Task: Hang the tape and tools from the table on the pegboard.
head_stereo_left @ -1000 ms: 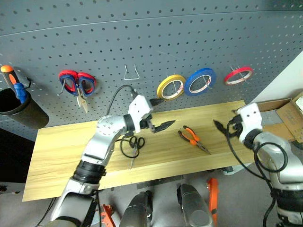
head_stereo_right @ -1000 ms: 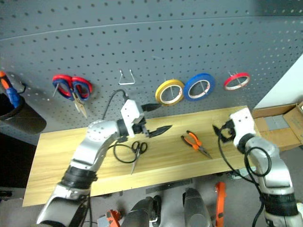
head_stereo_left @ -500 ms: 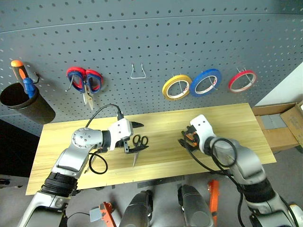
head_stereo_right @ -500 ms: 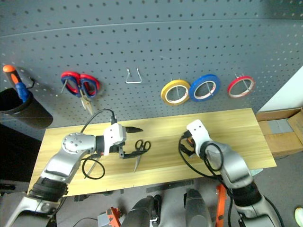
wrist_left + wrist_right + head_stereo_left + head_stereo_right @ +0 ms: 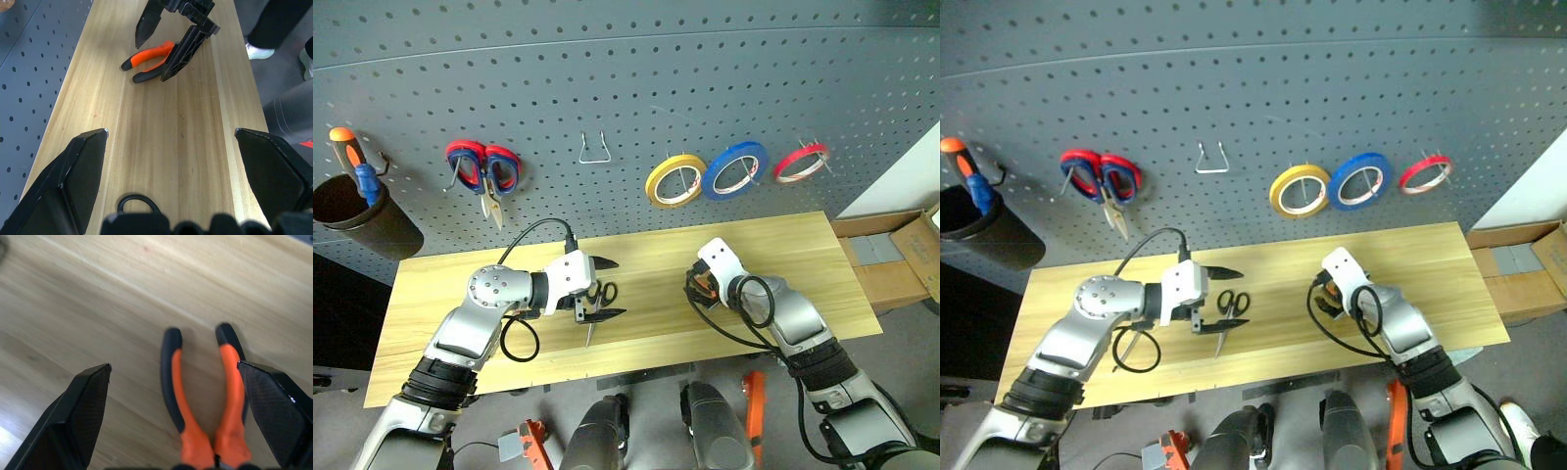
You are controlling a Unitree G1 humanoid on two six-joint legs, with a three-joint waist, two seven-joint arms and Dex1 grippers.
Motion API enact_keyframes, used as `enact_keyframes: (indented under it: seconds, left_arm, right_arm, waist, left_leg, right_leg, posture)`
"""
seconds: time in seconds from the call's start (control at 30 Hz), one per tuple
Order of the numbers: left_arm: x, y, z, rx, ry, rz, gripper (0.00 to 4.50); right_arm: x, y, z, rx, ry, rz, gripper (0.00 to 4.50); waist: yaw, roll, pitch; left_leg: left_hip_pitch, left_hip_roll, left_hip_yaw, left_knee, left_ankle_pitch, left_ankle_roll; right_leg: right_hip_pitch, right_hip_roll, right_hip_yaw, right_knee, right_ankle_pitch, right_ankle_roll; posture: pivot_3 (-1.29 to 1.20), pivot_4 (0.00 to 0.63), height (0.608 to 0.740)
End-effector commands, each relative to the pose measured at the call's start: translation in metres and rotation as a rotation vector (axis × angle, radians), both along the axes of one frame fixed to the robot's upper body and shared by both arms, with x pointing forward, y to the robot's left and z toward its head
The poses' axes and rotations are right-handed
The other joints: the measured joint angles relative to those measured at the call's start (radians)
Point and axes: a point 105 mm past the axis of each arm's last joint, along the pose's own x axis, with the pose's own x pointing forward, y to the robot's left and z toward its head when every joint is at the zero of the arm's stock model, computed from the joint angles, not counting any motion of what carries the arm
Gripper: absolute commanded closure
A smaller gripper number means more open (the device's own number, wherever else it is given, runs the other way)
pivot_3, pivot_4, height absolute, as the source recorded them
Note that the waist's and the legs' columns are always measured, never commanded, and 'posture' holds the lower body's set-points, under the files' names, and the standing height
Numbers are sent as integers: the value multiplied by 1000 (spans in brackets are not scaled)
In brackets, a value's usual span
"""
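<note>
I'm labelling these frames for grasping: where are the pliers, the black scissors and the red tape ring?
pliers [image 5: 230, 382], right wrist view, on one orange handle.
scissors [image 5: 1230, 301], right eye view, on the black handle loops.
red tape ring [image 5: 800, 163], left eye view, on its lower rim.

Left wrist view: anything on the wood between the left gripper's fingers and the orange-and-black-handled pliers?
No, bare light wooden table lies between the left gripper and the pliers, where the open right gripper hovers.

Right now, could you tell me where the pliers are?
The pliers lie on the table, right of the scissors, between the right gripper's open fingers.
</note>
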Motion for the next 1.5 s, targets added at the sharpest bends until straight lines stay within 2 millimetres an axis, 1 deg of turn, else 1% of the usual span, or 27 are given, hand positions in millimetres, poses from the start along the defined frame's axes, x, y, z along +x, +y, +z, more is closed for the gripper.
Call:
enact_keyframes:
  seconds: [0.03, 0.23, 0.43, 0.83, 0.93, 1.03, 1.07, 1.13, 1.23, 1.37, 1.5]
  left_arm:
    - [-3, -5, 5, -12, -29, -19, 0]
    - [-2, -7, 5, -16, -34, -17, 0]
    - [-3, -8, 4, -21, -35, -18, 0]
    - [-5, -9, 2, -25, -33, -17, 0]
    - [-5, -7, 1, -31, -32, -4, 0]
    - [-6, -4, 0, -49, -25, 26, 0]
    - [-6, -3, -1, -57, -21, 38, 0]
    - [-6, 1, 0, -77, -37, 71, 0]
    - [-5, 12, 5, -167, -8, 169, 0]
    - [-14, 15, 12, -256, 39, 205, 0]
    - [-24, 23, 10, -241, 58, 224, 0]
  right_arm:
    - [2, -6, -2, -27, -13, 0, 24]
    - [8, -14, -10, -46, 0, -17, 24]
    - [17, -17, -15, -85, -28, -29, 24]
    - [22, -18, -24, -99, 4, -22, 24]
    - [23, -19, -27, -108, 13, -22, 568]
    - [21, -19, -28, -111, 19, -12, 1471]
    - [20, -19, -29, -114, 19, -8, 1604]
    - [20, -19, -29, -115, 13, -7, 1610]
    - [20, -17, -23, -120, -24, 2, 1611]
    - [15, -5, -3, -90, -111, 46, 1612]
    - [-3, 16, 22, 3, -189, 112, 1612]
  waist:
    - [0, 0, 0]
    - [-8, -1, 0]
    - [-18, -1, -1]
    - [-21, -1, -4]
    - [-21, -1, -7]
    - [-21, -1, -10]
    - [-21, -1, -10]
    - [-21, -1, -11]
    - [-21, -1, -12]
    - [-19, -1, -12]
    - [-19, -1, -12]
  left_leg:
    - [0, 0, 1, 0, 0, 0]
    - [0, 0, 8, 1, 0, 0]
    - [0, 0, 9, 2, 1, -1]
    - [0, 1, 9, 2, 1, -1]
    - [0, 1, 9, 2, 1, -1]
    - [0, 1, 9, 2, 1, -1]
    - [0, 1, 9, 2, 1, -1]
    - [0, 1, 9, 2, 1, -1]
    - [1, 1, 9, 2, 1, -1]
    - [0, 1, 9, 2, 1, -1]
    - [0, 1, 10, 1, 1, -1]
  right_leg:
    - [-1, 0, 0, 1, 0, 0]
    - [-7, -1, 2, 9, 0, 0]
    - [-8, 0, 3, 11, 0, 0]
    - [-8, 0, 3, 11, 0, 0]
    - [-7, 0, 3, 11, 0, 0]
    - [-7, 0, 4, 11, 0, 0]
    - [-7, 0, 4, 11, 0, 0]
    - [-7, 0, 6, 11, 0, 0]
    - [-8, 0, 8, 11, 0, 0]
    - [-8, 0, 10, 11, 0, 0]
    - [-9, 1, 12, 11, 0, 0]
  posture:
    - [-255, 247, 740]
    - [-253, 247, 740]
    - [-248, 247, 740]
    - [-249, 249, 740]
    - [-249, 248, 740]
    - [-251, 248, 740]
    - [-253, 248, 740]
    - [-251, 248, 740]
    - [-244, 250, 740]
    - [-231, 251, 740]
    - [-211, 257, 740]
